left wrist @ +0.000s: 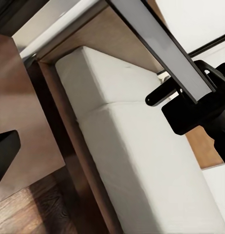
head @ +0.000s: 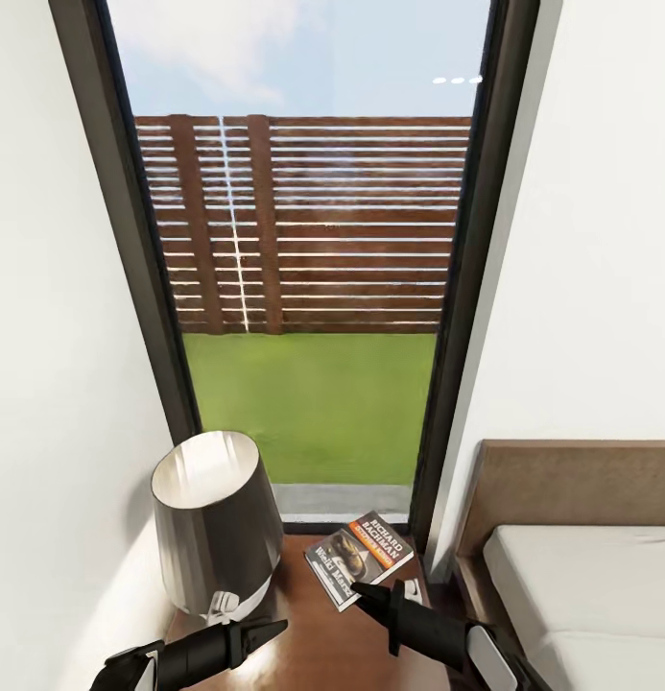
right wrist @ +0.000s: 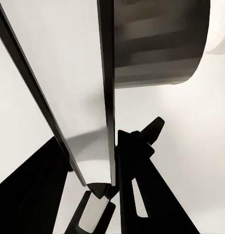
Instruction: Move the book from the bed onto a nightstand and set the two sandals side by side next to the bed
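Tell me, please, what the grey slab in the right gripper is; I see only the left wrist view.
Observer: The head view shows its cover: it is the book, pinched at its near edge by the right gripper.
Operator: What lies under it?
Observer: The nightstand; whether the book touches its top, I cannot tell.
Operator: Is anything close by?
Observer: A lamp stands on the nightstand, left of the book.
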Controlling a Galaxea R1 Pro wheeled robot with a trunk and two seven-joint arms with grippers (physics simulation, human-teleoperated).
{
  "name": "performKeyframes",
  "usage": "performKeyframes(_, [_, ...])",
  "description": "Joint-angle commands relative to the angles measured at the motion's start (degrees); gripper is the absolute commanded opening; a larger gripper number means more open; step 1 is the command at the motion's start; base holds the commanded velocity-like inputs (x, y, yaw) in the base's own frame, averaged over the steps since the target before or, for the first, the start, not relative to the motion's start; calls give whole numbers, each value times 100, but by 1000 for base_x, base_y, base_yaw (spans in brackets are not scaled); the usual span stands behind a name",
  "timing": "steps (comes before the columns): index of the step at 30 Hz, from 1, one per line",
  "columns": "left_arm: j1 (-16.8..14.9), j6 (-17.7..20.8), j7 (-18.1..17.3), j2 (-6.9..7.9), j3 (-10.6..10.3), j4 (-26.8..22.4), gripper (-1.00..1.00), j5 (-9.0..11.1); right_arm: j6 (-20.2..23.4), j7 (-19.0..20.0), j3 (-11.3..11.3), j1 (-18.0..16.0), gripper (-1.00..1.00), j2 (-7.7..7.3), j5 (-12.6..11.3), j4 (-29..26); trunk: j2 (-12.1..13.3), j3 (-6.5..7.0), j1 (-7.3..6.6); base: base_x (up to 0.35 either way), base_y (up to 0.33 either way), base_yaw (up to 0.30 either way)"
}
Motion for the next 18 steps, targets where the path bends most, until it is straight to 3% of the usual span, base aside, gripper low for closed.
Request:
performKeyframes(1, [-3, 60, -17, 1, 4, 0, 100, 19, 24, 24, -32, -3, -100, 6, 24, -1, -46, -25, 23, 0, 0, 0])
performKeyframes(18, [-3, 60, -13, 1, 2, 0, 100, 11, 22, 24, -32, -4, -100, 6, 24, -2, -727, -330, 396, 0, 0, 0])
